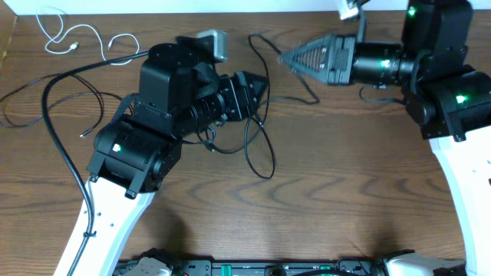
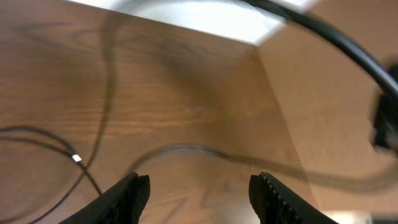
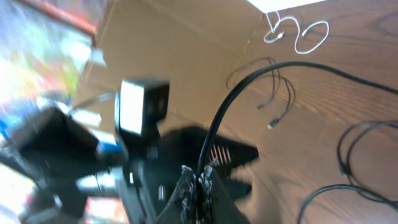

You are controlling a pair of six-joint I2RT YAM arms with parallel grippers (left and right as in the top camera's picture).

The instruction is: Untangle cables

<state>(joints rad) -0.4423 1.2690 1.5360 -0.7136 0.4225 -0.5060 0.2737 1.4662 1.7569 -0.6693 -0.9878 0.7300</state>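
Observation:
My right gripper (image 1: 284, 55) is shut on a black cable (image 1: 309, 96) at the back middle of the table. In the right wrist view that cable (image 3: 225, 112) rises from between the shut fingertips (image 3: 199, 177) and arcs off to the right. The same cable's loop (image 1: 265, 157) lies below my left gripper (image 1: 258, 84), which hangs open with nothing between its fingers (image 2: 134, 190). A blurred black cable (image 2: 186, 149) crosses the wood under it. A second black cable (image 1: 98, 107) lies at the left. The short white cable (image 1: 77, 34) is curled at the back left, apart from both.
The left arm's thick black lead (image 1: 50, 115) sweeps over the table's left side. The grey block (image 1: 213, 42) on the left arm is its own wrist camera. The white back edge (image 2: 205, 22) of the table is close ahead of the left gripper.

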